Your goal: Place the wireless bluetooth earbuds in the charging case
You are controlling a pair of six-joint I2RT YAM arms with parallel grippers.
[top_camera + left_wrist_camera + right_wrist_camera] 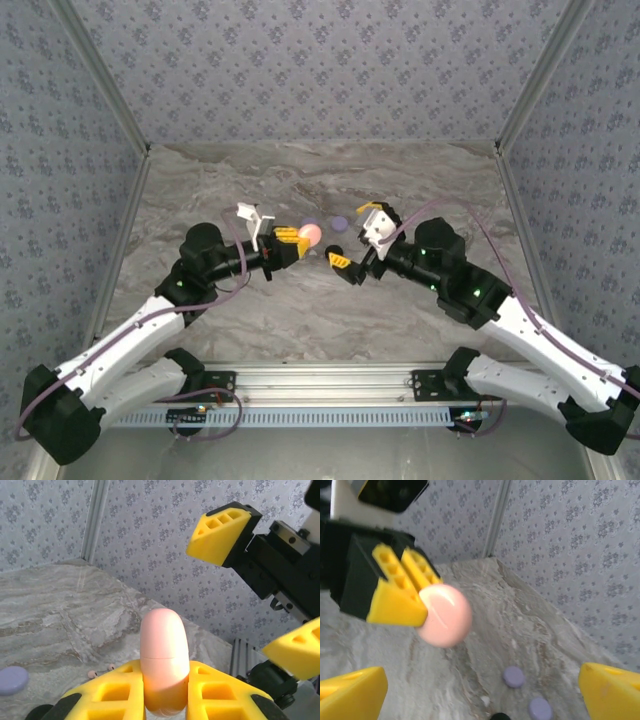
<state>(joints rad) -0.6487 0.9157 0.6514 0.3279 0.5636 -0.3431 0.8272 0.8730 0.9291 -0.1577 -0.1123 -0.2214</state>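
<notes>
Closed pink case (164, 655) is pinched in the left claw (290, 237); right claw (352, 236) is spread just beside it. The lid is best prised at the seam while held steady. Two pale earbuds (91, 673) lie on the marbled surface (300, 320) near purple cases (513, 676). Walls (320, 60) are floral-papered.

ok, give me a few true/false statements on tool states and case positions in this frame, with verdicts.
1. The left tool is shut on the pink case. True.
2. The right tool is shut. False: its jaws stand wide apart, holding nothing.
3. The pink case lies on the table. False: the left tool holds it in the air.
4. Two purple cases lie on the table. True.
</notes>
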